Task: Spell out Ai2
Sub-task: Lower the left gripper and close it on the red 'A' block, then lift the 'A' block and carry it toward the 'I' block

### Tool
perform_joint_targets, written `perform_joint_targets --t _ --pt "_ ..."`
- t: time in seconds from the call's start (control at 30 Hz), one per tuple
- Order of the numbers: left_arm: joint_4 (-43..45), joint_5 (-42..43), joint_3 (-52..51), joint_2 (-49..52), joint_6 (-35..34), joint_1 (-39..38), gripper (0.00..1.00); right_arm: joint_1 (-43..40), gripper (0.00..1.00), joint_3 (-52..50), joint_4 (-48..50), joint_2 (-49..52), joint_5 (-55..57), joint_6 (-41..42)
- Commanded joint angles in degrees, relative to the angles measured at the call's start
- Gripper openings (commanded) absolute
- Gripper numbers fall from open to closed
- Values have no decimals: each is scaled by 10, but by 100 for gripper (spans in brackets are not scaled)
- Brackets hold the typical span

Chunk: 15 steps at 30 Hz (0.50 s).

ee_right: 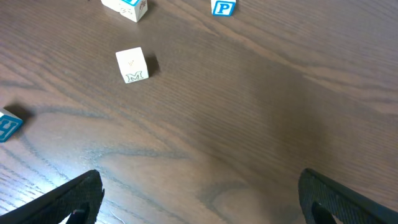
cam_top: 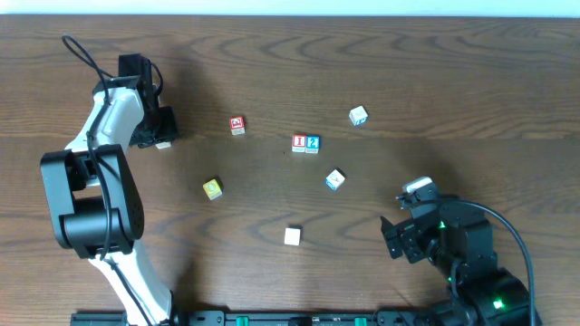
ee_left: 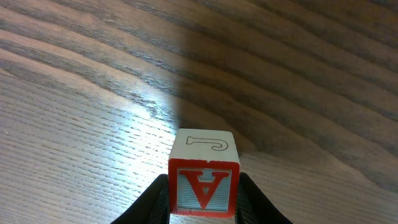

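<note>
left wrist view: left gripper (ee_left: 204, 186) pinches red-framed white wooden "a" cube (ee_left: 204, 149) by fingertips only, may twist or slip on lift; right gripper (ee_right: 211, 199) spread wide.

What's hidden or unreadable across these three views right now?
- Left wrist: the fingers flanking the white cube with the red-framed "A" are cut off by the bottom edge, so a firm grip is unconfirmed.
- Overhead: the left gripper covers most of that cube, so its letter is unreadable.
- Overhead: the symbol on the lone red-marked white cube is too small to read.
- Right wrist: the blue-lettered white cube is cut off by the left edge.
</note>
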Motion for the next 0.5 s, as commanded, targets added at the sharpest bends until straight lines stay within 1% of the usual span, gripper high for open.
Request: perform_joint_targets --t 0.0,0.1,0.27,0.3,0.4,0.47 --pt "-1 2 -3 8 -13 1 20 -5 99 0 0 -1 4 4" --pt "-1 2 -2 8 -56 1 10 -5 99 0 0 -1 4 4" --pt "1 14 -2 7 -170 1 7 -5 99 0 1 -1 4 4" --pt "4 28 -2 7 -187 1 6 -5 99 0 1 -1 4 4" --pt "32 103 -2 7 -260 1 5 -5 99 0 1 -1 4 4" --pt "66 161 -2 7 -329 1 6 -5 99 0 1 -1 4 4"
